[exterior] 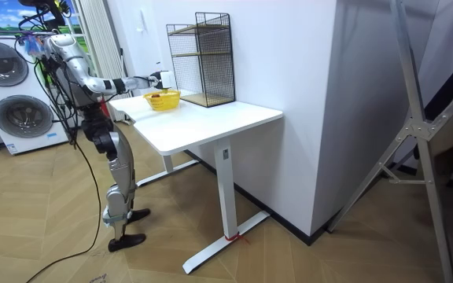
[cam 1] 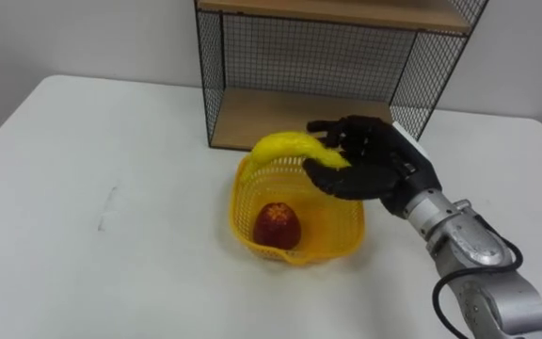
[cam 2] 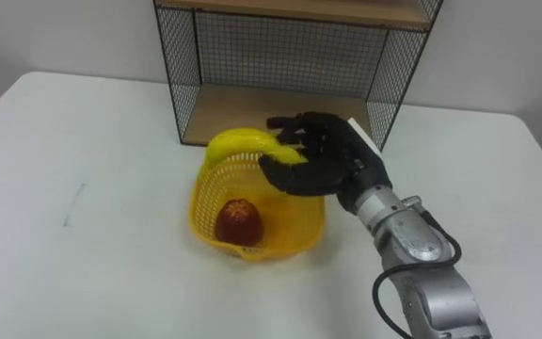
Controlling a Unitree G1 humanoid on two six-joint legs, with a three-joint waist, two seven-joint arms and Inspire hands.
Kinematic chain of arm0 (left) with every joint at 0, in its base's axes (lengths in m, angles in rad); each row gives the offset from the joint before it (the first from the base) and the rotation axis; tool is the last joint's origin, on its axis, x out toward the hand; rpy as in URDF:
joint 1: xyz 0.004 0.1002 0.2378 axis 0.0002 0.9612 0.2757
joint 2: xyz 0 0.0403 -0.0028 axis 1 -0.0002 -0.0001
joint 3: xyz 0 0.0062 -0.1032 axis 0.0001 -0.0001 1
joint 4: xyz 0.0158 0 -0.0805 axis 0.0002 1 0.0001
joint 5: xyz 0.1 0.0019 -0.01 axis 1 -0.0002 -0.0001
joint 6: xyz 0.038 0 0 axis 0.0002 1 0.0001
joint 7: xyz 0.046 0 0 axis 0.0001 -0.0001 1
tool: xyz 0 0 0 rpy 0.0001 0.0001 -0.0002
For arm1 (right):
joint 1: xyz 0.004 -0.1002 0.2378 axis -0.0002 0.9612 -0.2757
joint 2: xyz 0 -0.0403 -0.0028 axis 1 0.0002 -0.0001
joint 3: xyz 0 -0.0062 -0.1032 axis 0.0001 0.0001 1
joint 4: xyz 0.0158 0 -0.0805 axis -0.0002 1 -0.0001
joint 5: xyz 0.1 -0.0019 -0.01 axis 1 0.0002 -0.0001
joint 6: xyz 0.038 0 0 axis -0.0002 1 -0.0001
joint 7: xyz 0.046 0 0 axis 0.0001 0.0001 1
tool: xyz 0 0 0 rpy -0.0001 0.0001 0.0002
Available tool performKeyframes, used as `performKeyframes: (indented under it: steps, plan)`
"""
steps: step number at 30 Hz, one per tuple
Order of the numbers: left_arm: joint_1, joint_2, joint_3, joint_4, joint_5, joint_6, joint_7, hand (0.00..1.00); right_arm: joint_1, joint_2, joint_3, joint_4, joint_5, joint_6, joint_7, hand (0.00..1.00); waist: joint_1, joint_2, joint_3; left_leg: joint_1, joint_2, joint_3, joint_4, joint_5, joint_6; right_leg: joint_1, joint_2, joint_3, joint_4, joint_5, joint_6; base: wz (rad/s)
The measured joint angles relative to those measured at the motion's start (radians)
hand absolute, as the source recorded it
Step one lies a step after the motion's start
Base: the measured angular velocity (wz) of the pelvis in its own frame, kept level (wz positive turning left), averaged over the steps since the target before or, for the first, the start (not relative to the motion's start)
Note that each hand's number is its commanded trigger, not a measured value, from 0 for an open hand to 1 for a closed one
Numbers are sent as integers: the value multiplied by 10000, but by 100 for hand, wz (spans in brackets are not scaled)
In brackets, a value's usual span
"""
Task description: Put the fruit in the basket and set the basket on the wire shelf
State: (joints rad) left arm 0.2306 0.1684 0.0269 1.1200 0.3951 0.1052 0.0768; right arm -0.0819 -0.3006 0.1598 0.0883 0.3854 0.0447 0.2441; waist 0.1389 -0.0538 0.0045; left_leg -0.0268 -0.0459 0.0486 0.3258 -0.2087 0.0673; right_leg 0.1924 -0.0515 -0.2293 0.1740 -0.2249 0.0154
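On the white table (cam 1: 83,188), the right hand (cam 1: 374,168) grips a banana (cam 1: 285,146) over the basket (cam 1: 337,235)'s 12 o'clock rim; a red fruit (cam 1: 277,224) lies inside. Setting the basket on the wire shelf (cam 1: 299,113) remains.

The counter (cam 1: 111,217) is showing a smooth, matt white top. The basket (cam 1: 337,231) is gleaming as glossy yellow plastic lattice. The shelf (cam 1: 309,61) is pairing thin black metal wire with pale wooden boards. The right hand (cam 1: 370,162) is looking matt black, the banana (cam 1: 280,146) smooth-skinned.

One yellow basket (cam 1: 342,235), one banana (cam 1: 283,146), one red fruit (cam 1: 277,225), one wire shelf (cam 1: 285,117), one white table (cam 1: 111,188).
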Motion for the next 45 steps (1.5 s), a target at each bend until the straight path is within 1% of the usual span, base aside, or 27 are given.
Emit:
performKeyframes:
  steps: [4, 11, 20, 26, 30, 32, 33, 36, 39, 40, 41, 42, 44, 45]
  plan:
    - [-2, 0, -5, 1, 2, 0, 0, 0, 0, 1, 230, 2, -4, 0, -6, 0, 21, -8, 1, -25, -6, 12, 13, 1, 1, 24, 0, -26, 0, 5, 4, 0]
    - [-25, 1, -11, -1, 2, 1, 0, 0, 1, 0, 250, 110, -17, 0, -16, 0, -7, -7, 6, -42, -5, 3, 22, 1, 1, 18, 0, -56, -3, 7, 2, 0]
    - [-209, 2, -16, -18, 6, 1, 0, 0, 3, 0, 251, 194, -373, 1, -55, 0, -41, 74, 36, -61, -4, -26, 31, 1, 1, -3, 0, -59, -6, 16, 2, 0]
    - [-220, 4, 18, -21, 2, -8, 0, 0, 19, 1, 250, 214, -371, 1, -117, 0, -100, 117, 29, -39, -10, -4, 30, 1, 1, 33, 0, -71, -11, 18, 3, 0]
    - [-182, 13, 102, -12, -116, -15, 2, 0, 29, -1, 250, 213, -360, 1, -153, 0, -178, 119, 23, -3, -12, -72, 30, 1, 2, 30, -8, -144, -13, 19, 3, 1]
    - [-176, 17, 103, -13, -127, -17, 2, 0, 30, -1, 250, 212, -358, 1, -224, 0, -201, 113, 5, 16, -14, -90, 30, 1, 1, 37, -10, -179, -14, 19, 4, 2]
    - [-163, 18, 108, -13, -222, -27, 5, 0, 44, -3, 247, 219, -328, 0, -243, 0, -216, 106, -7, 21, -12, -92, 30, 2, 1, 50, -8, -181, -18, 19, 4, 0]
    - [-110, 23, 180, -13, -990, -28, 7, 0, 104, -5, 223, 218, -302, 0, -395, 0, -270, 82, -53, 34, -6, -50, 35, 2, 1, 56, -7, -175, -18, 19, 3, 0]
    - [85, 27, 591, 34, -1619, -106, 9, 0, 231, -11, 53, 154, 41, 0, -581, 0, -266, 94, -68, 129, -2, 4, 37, -2, 6, 188, -18, -179, -18, 26, 10, 0]
    - [179, 28, 834, 38, -1826, -171, 15, 0, 269, -11, -94, 110, 169, 1, -599, 0, -278, 120, -66, 186, 0, 17, 37, -13, 17, 197, -20, -171, -23, 30, 15, 0]
    - [236, 27, 929, 37, -1975, -218, 18, 0, 300, -11, -205, 78, 292, 1, -605, 0, -284, 138, -70, 202, -2, 12, 38, -18, 23, 229, -22, -171, -25, 34, 23, 0]
    - [372, 27, 1032, 28, -2303, -247, 21, 0, 332, -21, -441, 43, 543, 0, -674, 0, -312, 199, -91, 241, -8, -43, 41, -28, 37, 325, -26, -165, -34, 45, 41, 0]
    - [517, 21, 1355, 46, -2906, -247, 21, 0, 339, -27, -886, 29, 911, 0, -835, 0, -347, 289, -91, 299, -32, -76, 43, -48, 66, 337, -44, -169, -33, 48, 49, 2]
    - [618, 22, 1733, 52, -3308, -248, 21, 0, 379, -46, -1249, -107, 1147, 1, -980, 0, -360, 341, -92, 291, -57, -123, 44, -53, 77, 338, -58, -197, -31, 46, 53, 7]
